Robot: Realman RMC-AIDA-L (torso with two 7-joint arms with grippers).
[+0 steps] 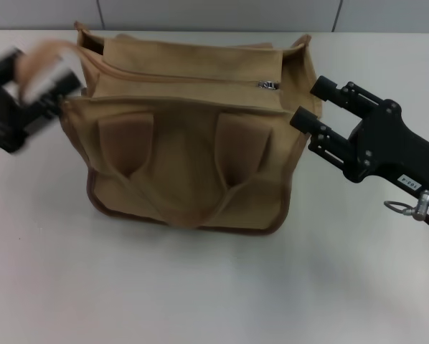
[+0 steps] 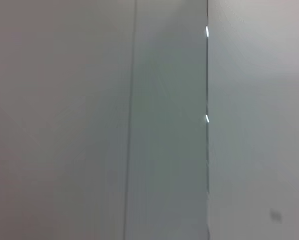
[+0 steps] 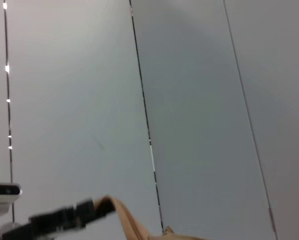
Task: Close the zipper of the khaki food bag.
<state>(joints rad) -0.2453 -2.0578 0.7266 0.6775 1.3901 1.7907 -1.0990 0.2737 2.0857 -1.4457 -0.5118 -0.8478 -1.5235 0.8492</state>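
Tan canvas bag mid-surface, zipper [image 1: 193, 77] pull at our right end.
White surface [image 1: 200, 287] nearest; khaki food bag [image 1: 186, 150] soft, boxy, brown-piped, wide handles drooping in front. Beyond, silver pull [image 1: 267, 85] just beside right claw [image 1: 306, 102], fingers parted, holding nothing. Left claw [image 1: 53, 93] at the far-left corner, blurred, grip unreadable. We judge: brace that corner, pinch pull, draw straight along the tape.

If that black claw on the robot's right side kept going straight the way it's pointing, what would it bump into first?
Most likely the right end of the khaki food bag: the right gripper, fingers apart, points at its upper corner, close to the zipper pull. Depth is uncertain.
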